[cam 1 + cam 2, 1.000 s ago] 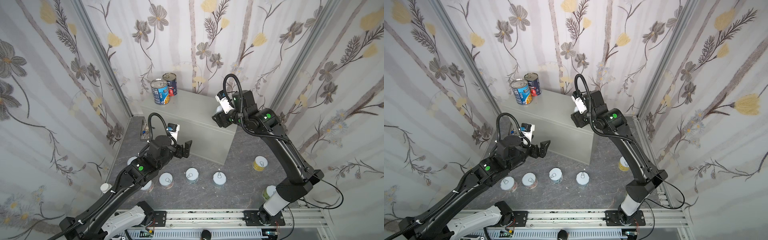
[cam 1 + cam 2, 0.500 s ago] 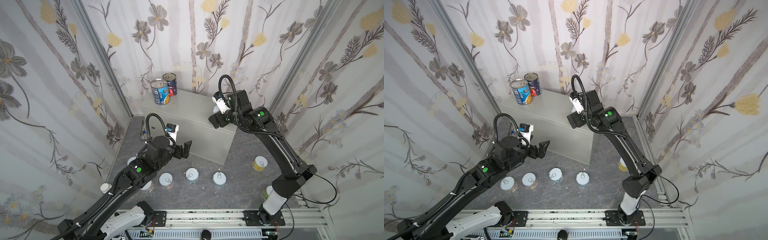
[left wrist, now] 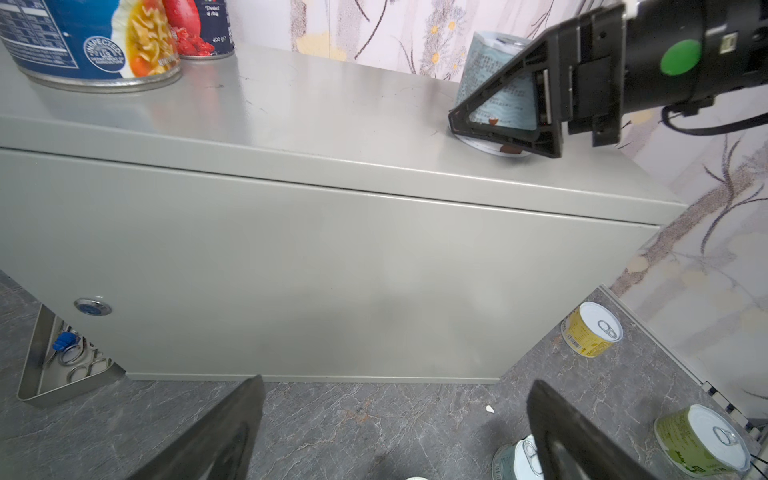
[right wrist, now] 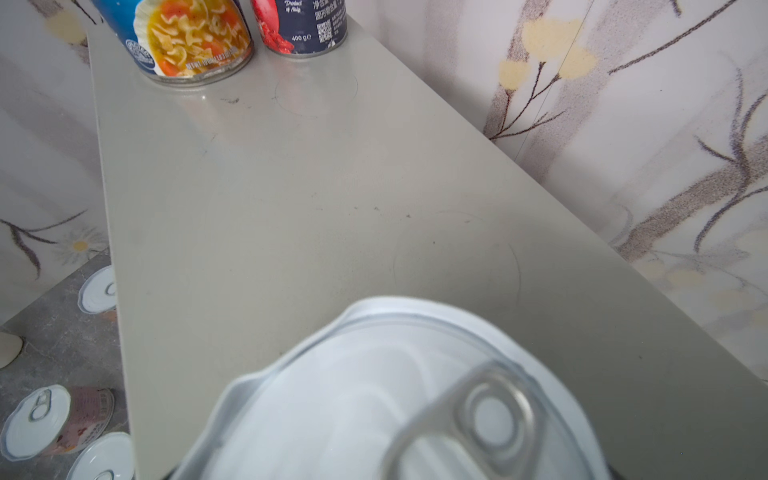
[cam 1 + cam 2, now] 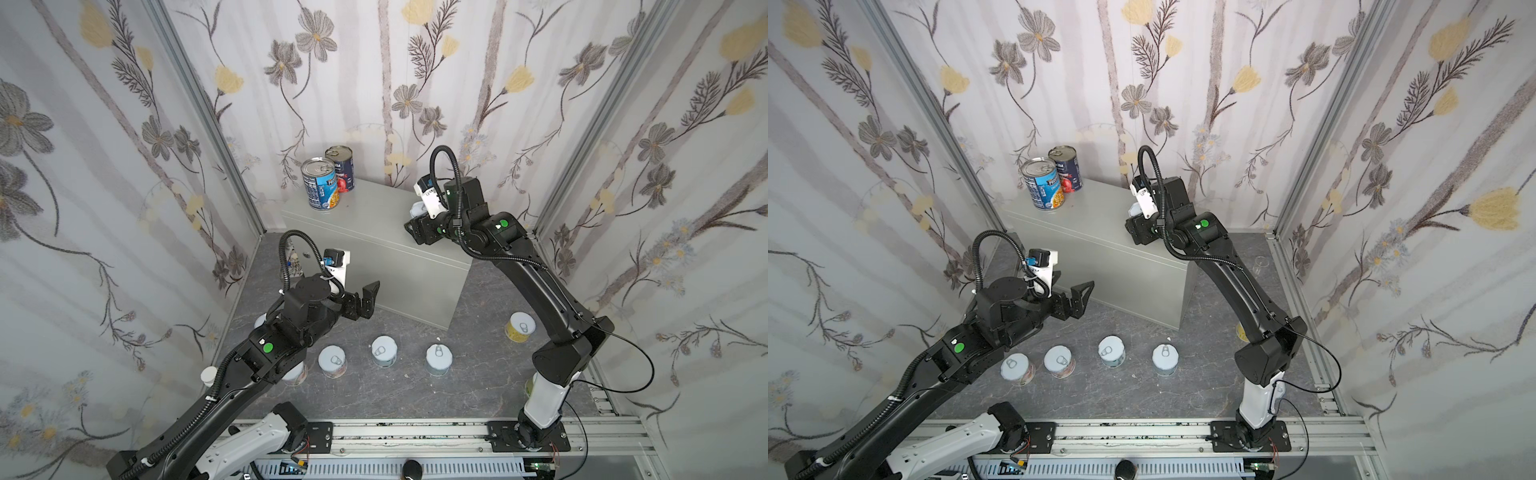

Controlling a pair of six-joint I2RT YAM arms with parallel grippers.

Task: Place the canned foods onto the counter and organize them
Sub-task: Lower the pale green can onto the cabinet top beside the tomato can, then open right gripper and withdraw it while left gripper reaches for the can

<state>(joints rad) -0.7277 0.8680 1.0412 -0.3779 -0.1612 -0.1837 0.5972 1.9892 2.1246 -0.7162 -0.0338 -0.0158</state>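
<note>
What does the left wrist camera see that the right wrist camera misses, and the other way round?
Only the left wrist view: the front of the counter with its round lock, a metal tray on the floor, a yellow can, a green can, and the right gripper from outside. Only the right wrist view: a pink-labelled can on the floor. Both: the counter top, the blue tall can, the navy-red tall can, and the pale blue can in that gripper.

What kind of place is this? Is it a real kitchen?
Probably not: it looks like a robot practice booth. Two black robot arms bolt to a silver metal rail, flowered wall panels sit in metal frames, and a light-grey metal cabinet holding tall steel cans plays the counter.
</note>
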